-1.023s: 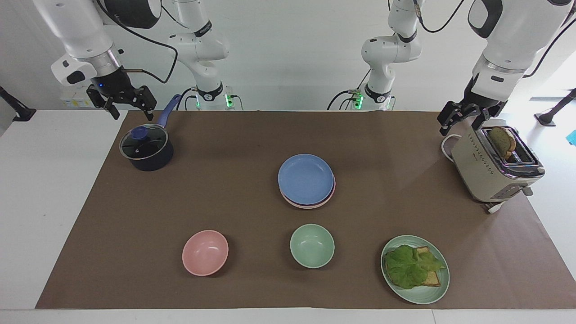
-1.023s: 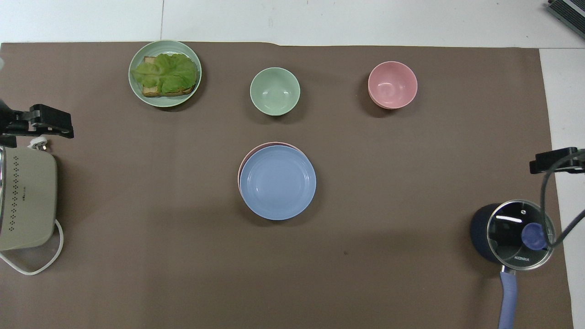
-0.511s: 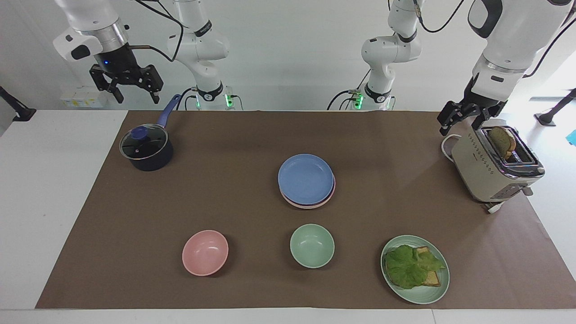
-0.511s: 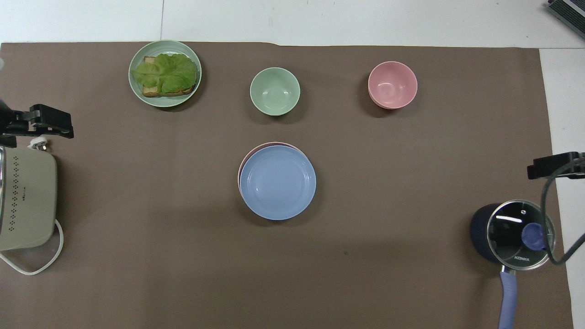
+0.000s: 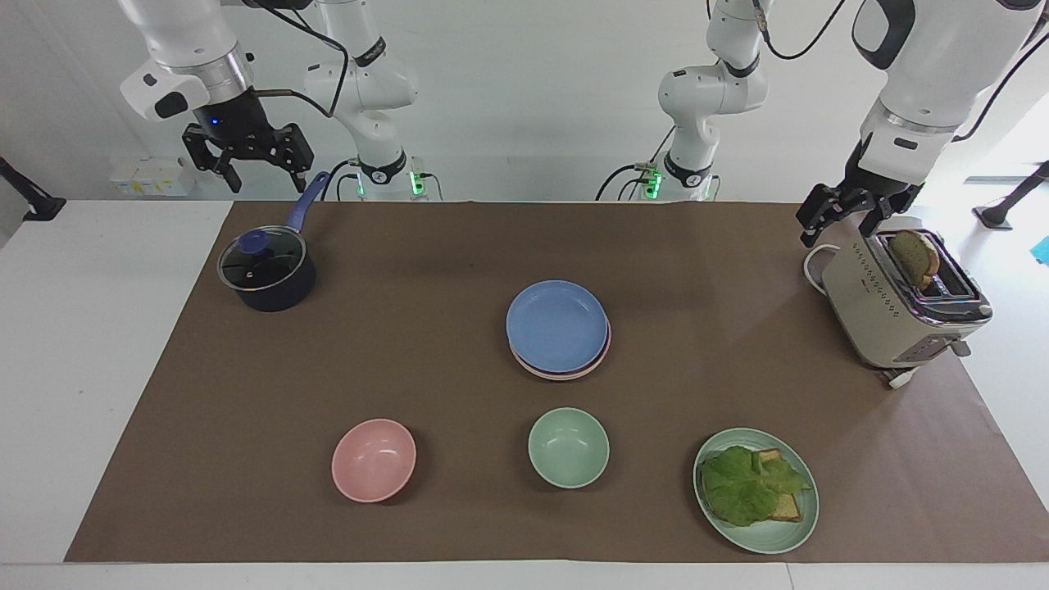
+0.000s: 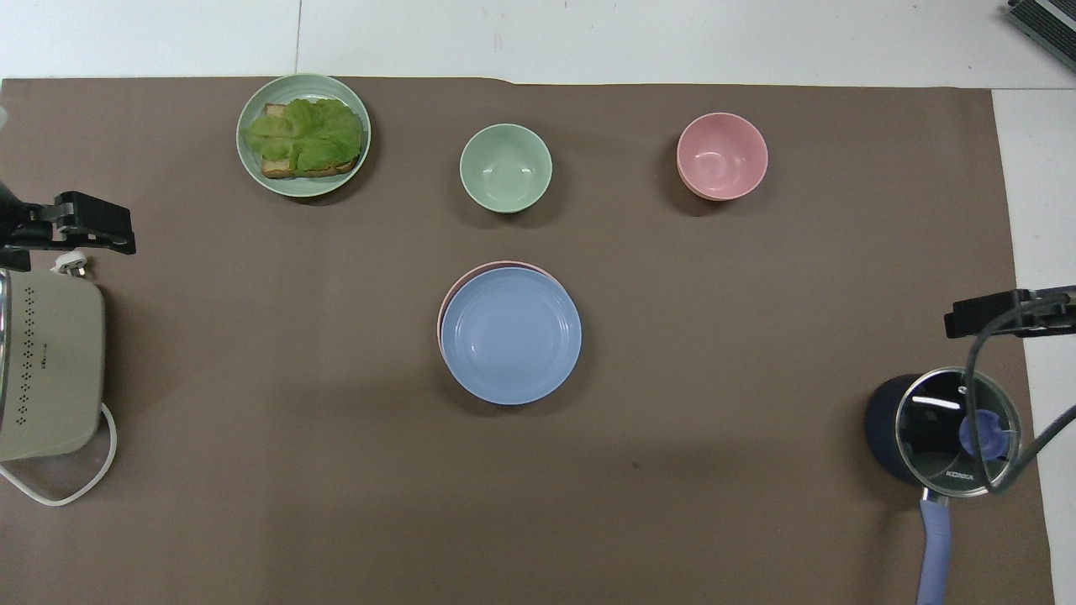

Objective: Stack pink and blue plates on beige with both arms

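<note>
The blue plate (image 5: 557, 324) (image 6: 510, 335) lies on top of a stack at the middle of the brown mat. A pink plate's rim (image 5: 607, 343) (image 6: 467, 272) peeks out from under it. The beige plate is hidden in both views. My right gripper (image 5: 265, 174) (image 6: 1000, 311) hangs open and empty in the air above the saucepan, at the right arm's end of the table. My left gripper (image 5: 836, 225) (image 6: 84, 225) waits open and empty over the toaster's edge at the left arm's end. Both are well away from the stack.
A dark saucepan with a glass lid (image 5: 266, 270) (image 6: 946, 428) sits below the right gripper. A beige toaster holding bread (image 5: 901, 307) stands below the left gripper. Farther from the robots are a pink bowl (image 5: 374, 459), a green bowl (image 5: 568, 447) and a green plate with lettuce and toast (image 5: 756, 490).
My right gripper has risen and drifted toward the middle of the table. The left arm and the plates have not moved.
</note>
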Robot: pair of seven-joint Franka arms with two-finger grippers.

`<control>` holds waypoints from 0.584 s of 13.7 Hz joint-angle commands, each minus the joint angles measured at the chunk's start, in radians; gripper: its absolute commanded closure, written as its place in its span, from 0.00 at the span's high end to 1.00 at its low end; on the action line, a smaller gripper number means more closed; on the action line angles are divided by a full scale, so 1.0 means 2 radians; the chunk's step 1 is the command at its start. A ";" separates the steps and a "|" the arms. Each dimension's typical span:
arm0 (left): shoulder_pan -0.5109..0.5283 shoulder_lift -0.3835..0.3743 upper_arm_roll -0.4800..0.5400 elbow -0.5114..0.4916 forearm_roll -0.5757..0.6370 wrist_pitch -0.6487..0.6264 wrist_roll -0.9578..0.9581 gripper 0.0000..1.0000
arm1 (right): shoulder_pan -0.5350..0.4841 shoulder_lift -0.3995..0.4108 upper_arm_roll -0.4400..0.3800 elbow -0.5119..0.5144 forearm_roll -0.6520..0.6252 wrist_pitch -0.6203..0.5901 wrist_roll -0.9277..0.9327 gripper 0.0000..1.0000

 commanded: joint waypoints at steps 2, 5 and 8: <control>0.001 -0.004 0.000 -0.001 0.004 -0.006 0.004 1.00 | -0.002 -0.016 0.004 -0.022 -0.019 0.010 0.007 1.00; 0.001 -0.004 0.000 -0.002 0.004 -0.006 0.004 1.00 | -0.002 -0.016 0.004 -0.019 -0.018 0.003 0.007 1.00; 0.001 -0.004 0.000 -0.001 0.004 -0.006 0.004 1.00 | -0.002 -0.013 0.004 -0.010 -0.019 -0.004 0.008 1.00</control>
